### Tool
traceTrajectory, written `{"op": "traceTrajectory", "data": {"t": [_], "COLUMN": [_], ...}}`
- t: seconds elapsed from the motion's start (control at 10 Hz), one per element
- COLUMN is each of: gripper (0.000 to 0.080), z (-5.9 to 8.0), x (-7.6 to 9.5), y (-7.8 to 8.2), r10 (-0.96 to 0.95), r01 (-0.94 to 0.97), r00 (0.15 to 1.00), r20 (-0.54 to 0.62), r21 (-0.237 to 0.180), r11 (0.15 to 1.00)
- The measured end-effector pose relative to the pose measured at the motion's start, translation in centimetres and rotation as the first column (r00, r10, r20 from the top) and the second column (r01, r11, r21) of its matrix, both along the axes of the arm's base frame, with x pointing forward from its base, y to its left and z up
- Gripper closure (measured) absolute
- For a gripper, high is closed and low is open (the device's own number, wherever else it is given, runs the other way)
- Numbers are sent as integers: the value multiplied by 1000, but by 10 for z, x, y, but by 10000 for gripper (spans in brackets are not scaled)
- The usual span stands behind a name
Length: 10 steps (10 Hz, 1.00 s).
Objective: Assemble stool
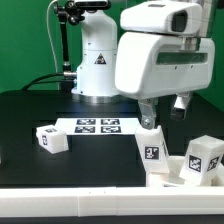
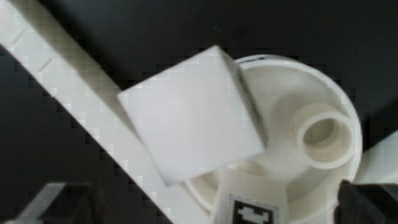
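Black counter (image 1: 30, 115), robot base (image 1: 98, 65) at the far side, marker board (image 1: 97, 125) lying flat mid-scene. Stool is in parts, two legs standing on the seat.

- left leg (image 1: 50, 140): alone on the counter, left of the marker board and a bit nearer, sitting skewed with two tag faces showing.
- middle leg (image 1: 151, 150): upright, right of the marker board and nearer, tag face toward the exterior camera, standing on the seat (image 1: 172, 180).
- seat: near right corner, cut off by the frame edge.
- right leg (image 1: 205, 155): on the seat, far right.

Tool (image 1: 164, 113) hangs directly over the middle leg. It looks spread wide, one fingertip close above the leg's top, no grip on anything visible.

Wrist view: the middle leg's plain top face fills the centre, with a tag on the right leg below it. The seat lies behind it, rim up, with a round hole (image 2: 324, 135) in its floor. The rail (image 2: 63, 85) runs diagonally past the leg; touching or just beside, can't tell. Fingers (image 2: 43, 204) are dark and blurred on either side of the leg.
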<state>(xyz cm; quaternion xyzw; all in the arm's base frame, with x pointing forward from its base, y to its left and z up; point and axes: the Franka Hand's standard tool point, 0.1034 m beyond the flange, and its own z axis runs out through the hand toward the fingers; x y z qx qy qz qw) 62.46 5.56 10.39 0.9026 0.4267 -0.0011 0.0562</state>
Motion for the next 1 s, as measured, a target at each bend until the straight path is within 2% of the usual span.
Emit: {"op": "traceTrajectory", "data": {"t": [0.3, 0.7, 0.8, 0.9, 1.0], "gripper": [151, 151, 261, 261, 439], "z": [-7, -18, -19, -19, -19], "x": [-3, -6, -6, -6, -6], "y": [-2, -14, -16, -16, -17], "r10": [220, 253, 250, 248, 247], "r01": [-221, -256, -253, -250, -250], "r00": [975, 965, 966, 967, 967], "r20": [-39, -64, -66, -66, -66], "r21": [-36, -38, -38, -38, -38], "r11": [975, 966, 967, 967, 968]}}
